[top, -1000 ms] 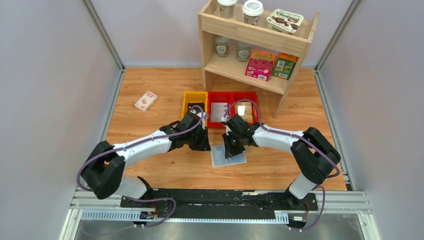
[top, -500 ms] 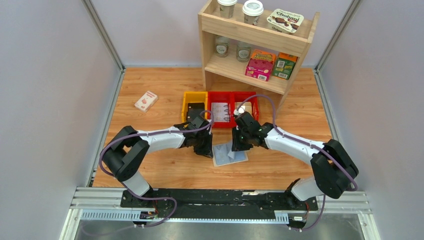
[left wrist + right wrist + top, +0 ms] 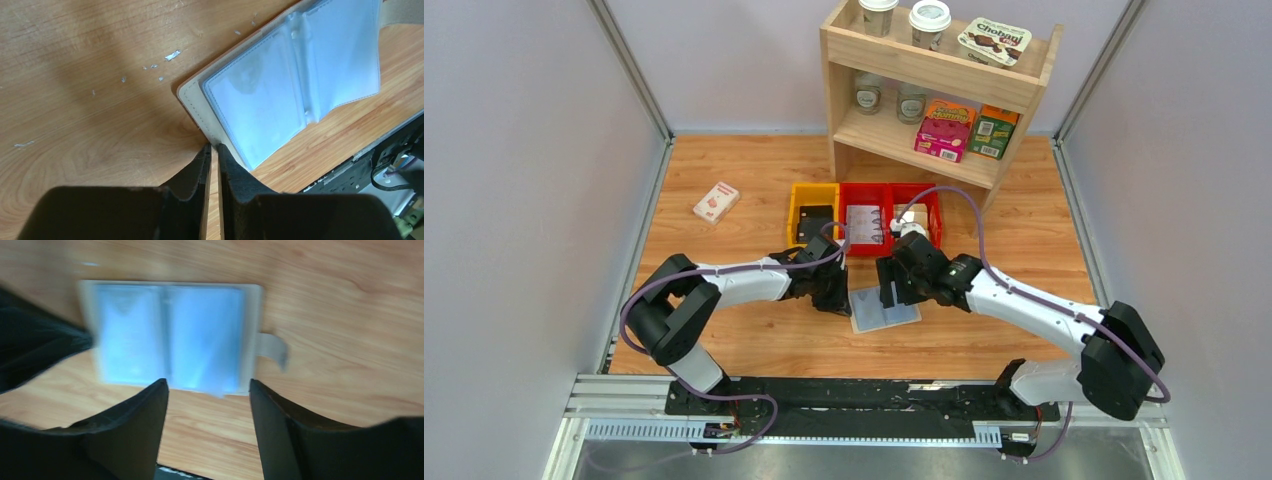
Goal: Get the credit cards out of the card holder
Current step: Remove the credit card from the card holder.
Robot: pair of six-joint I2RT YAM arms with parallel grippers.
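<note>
the card holder [image 3: 886, 309] is laid open and flat on the wooden table [image 3: 724, 250], blue-grey lining up, between the two grippers. whether credit cards are kept in its clear pockets cannot be told. the left gripper [image 3: 214, 147] is seen with its fingers pressed almost together, nothing between them, the tips set at the holder's cream edge. the right gripper [image 3: 207, 385] is held spread wide over the lining, the snap tab [image 3: 272, 347] lying off to one side of it.
</note>
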